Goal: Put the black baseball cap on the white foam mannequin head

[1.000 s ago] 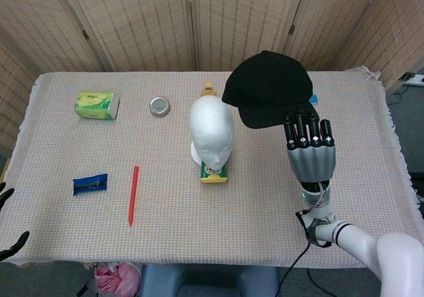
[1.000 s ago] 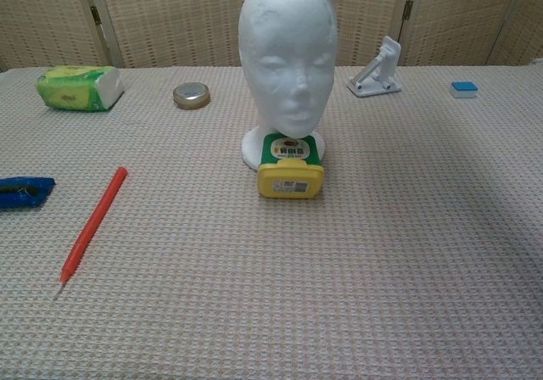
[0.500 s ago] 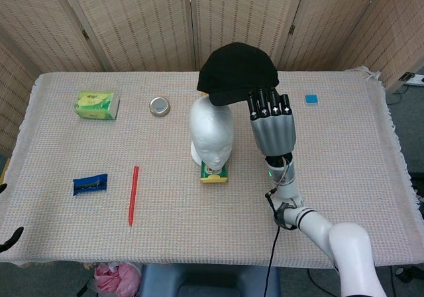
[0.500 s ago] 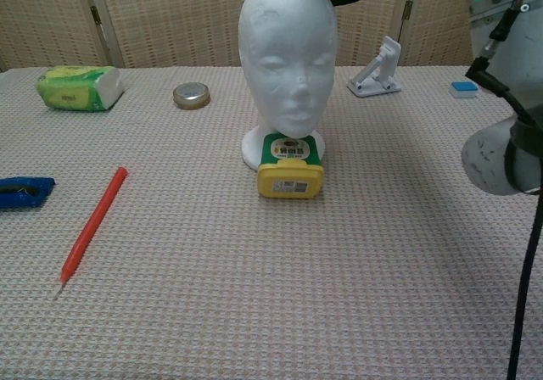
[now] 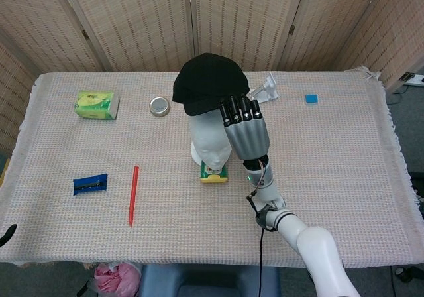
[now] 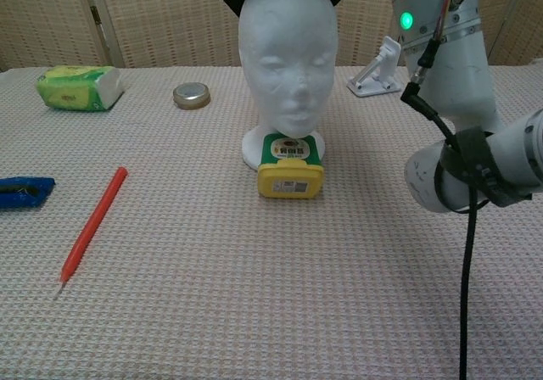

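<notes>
Your right hand [image 5: 244, 130], gripping the black cap [image 5: 210, 83] by its brim, has swung it leftward from beside the foam head [image 5: 211, 140] to directly over it, so lowering comes next.

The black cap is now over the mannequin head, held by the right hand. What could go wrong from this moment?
1. The black cap sits at the crown of the mannequin head, still held by the right hand. Released now, it may slip off.
2. The head stands on a small base; pushing the cap down sideways could tip it.
3. The yellow container touches the base in front; a shifted head would likely push it.
</notes>
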